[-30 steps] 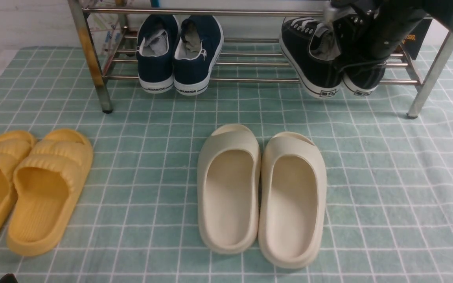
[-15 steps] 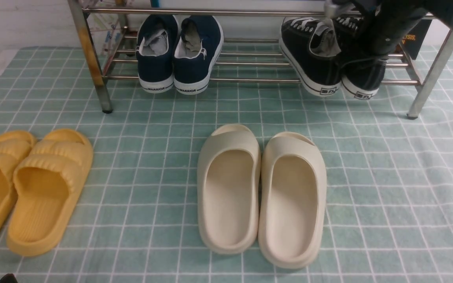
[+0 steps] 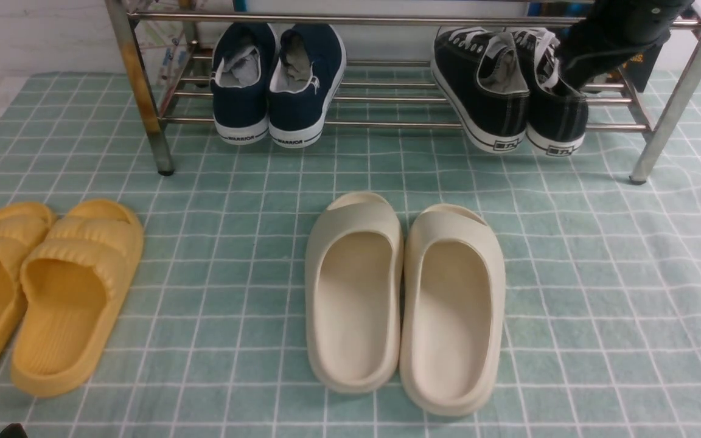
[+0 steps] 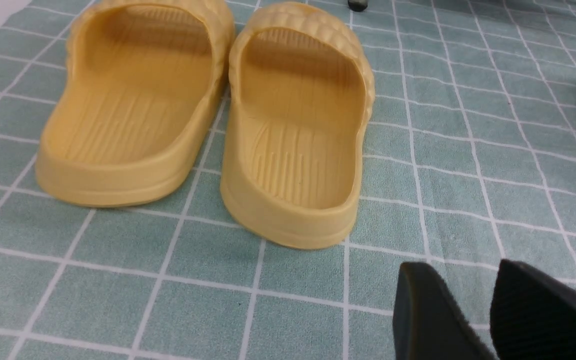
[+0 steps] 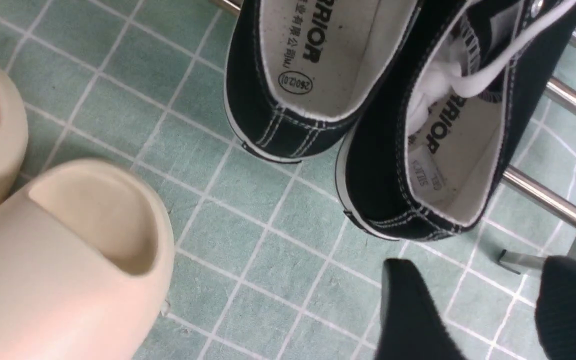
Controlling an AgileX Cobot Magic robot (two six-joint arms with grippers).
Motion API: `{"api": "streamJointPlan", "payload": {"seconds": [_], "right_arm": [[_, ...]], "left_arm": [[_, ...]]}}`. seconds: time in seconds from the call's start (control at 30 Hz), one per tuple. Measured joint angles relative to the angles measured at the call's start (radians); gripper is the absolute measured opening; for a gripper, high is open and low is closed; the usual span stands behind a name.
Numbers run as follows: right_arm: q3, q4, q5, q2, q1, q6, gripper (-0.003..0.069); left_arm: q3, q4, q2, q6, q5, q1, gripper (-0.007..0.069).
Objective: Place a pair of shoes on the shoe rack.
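Black sneakers [image 3: 496, 91] – the pair with white laces – are sitting side by side on the lowest bars of the shoe rack [image 3: 387, 125], and their heels are overhanging the front bar toward the right claw [image 5: 488, 320]. That claw is hovering just short of the heels. Its fingers are standing wide apart and gripping nothing, with only the green checked cloth [image 3: 569, 274] showing between them. The right arm [image 3: 618, 30] is reaching in over the sneaker on the robot's right. Cream slippers [image 3: 405, 298] are lying on the cloth near this claw, on its left side and away from the rack. Navy sneakers [image 3: 277, 85] are resting on the same bars, well apart from the claw, farther to its left. The left claw [image 4: 475, 300] is hanging low over the cloth, with its fingers only narrowly apart and nothing between them – yellow slippers [image 4: 298, 125] are lying just ahead of it, heels facing its fingertips.
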Motion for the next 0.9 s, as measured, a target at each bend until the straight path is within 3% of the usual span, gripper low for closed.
{"api": "streamJointPlan", "payload": {"seconds": [0.07, 0.1, 0.17, 0.3, 0.43, 0.63, 0.9], "right_arm": [[0.015, -0.009, 0.002, -0.046, 0.000, 0.026, 0.0254], [0.016, -0.009, 0.002, -0.051, 0.000, 0.030, 0.0246], [0.036, -0.002, 0.005, -0.120, 0.000, 0.071, 0.0137], [0.130, 0.077, 0.005, -0.279, 0.000, 0.086, 0.0004], [0.261, 0.137, 0.007, -0.425, 0.000, 0.085, -0.0005], [0.633, 0.154, -0.040, -0.762, 0.000, 0.084, -0.0005], [1.145, 0.155, -0.367, -1.296, 0.000, 0.086, -0.0003]], "left_arm": [[0.000, 0.000, 0.000, 0.000, 0.000, 0.000, 0.0218], [0.000, 0.000, 0.000, 0.000, 0.000, 0.000, 0.0218], [0.000, 0.000, 0.000, 0.000, 0.000, 0.000, 0.0218], [0.000, 0.000, 0.000, 0.000, 0.000, 0.000, 0.0218], [0.000, 0.000, 0.000, 0.000, 0.000, 0.000, 0.0218], [0.000, 0.000, 0.000, 0.000, 0.000, 0.000, 0.0218], [0.000, 0.000, 0.000, 0.000, 0.000, 0.000, 0.0218]]}}
